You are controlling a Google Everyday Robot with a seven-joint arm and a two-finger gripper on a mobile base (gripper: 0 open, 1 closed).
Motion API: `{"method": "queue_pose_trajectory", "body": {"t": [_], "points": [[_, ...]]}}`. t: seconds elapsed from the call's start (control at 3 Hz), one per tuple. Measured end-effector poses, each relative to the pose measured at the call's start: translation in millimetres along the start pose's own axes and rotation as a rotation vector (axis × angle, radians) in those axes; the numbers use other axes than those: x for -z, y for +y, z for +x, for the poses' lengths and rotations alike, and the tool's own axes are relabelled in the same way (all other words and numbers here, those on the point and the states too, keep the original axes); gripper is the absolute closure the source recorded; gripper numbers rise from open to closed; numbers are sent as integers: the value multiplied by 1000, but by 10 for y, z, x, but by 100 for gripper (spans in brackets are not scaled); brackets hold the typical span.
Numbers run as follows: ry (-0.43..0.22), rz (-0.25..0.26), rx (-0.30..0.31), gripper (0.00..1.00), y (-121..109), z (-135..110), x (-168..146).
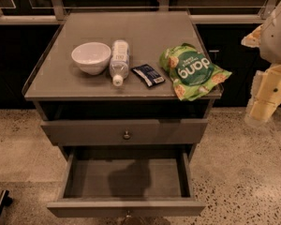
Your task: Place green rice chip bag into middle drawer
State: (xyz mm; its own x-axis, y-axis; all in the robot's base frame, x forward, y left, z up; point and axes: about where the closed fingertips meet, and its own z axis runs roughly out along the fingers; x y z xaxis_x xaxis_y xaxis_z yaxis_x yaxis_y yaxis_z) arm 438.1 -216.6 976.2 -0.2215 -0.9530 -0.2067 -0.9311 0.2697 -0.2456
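Observation:
The green rice chip bag (193,71) lies on the right end of the cabinet top (145,27), its corner hanging over the right edge. It is puffy and light green with white "dang" lettering. The middle drawer (126,207) is pulled out below, an open tray with nothing in it and a small knob on its front panel. My gripper (261,106) hangs at the right edge of the view, beside the cabinet, higher than the bag and to its right, and holds nothing that I can see.
A white bowl (91,56), a lying clear water bottle (119,60) and a small dark-blue packet (148,74) sit on the top, left of the bag. The drawer above (126,131) is shut. Speckled floor surrounds the cabinet.

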Motion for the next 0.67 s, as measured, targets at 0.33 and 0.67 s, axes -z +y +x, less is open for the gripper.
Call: {"method": "queue_pose_trajectory", "body": {"t": [0.33, 0.67], "points": [[-10, 13, -2, 0, -33, -1, 6], [-48, 23, -18, 0, -215, 21, -83]]}}
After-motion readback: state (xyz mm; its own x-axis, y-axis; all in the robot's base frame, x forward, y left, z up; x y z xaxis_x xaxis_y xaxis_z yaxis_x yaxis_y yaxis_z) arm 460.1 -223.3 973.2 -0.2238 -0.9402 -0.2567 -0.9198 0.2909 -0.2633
